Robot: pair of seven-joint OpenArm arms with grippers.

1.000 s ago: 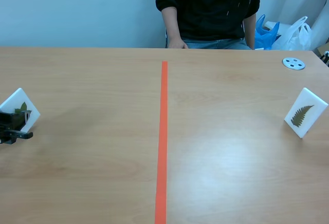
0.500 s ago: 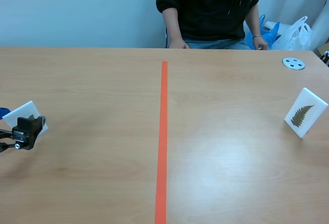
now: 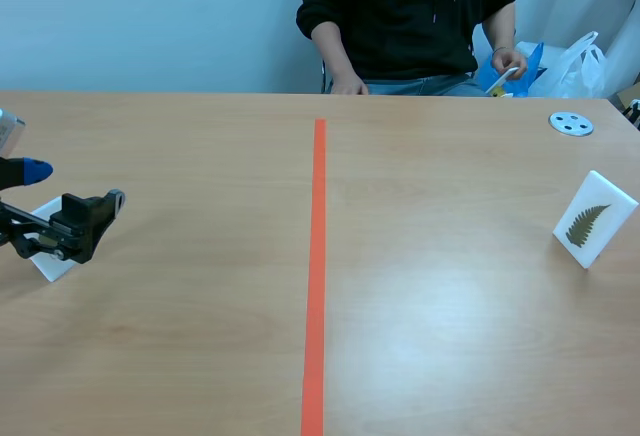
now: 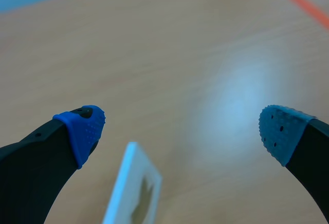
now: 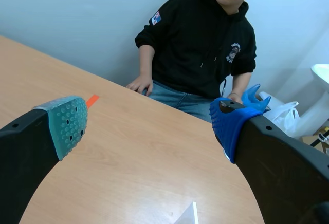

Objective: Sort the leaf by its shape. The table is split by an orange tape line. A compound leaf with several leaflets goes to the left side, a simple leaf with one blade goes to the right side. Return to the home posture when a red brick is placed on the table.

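Left wrist view, leaf card [image 4: 134,189] between jaws

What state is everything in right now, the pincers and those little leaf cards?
left pincer: open, holding nothing.
right pincer: open, holding nothing.
left leaf card: standing on the table, ungripped, below the left pincer.
fern card: standing tilted, right of the tape, untouched.

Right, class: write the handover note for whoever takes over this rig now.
Left hand: open, above the leaf card, which is left of the orange tape line; leaf shape too blurred to tell.
Right hand: open, empty.
Fern card: right of the line; compound, so probably needs moving left.
No red brick in view, so no homing yet.
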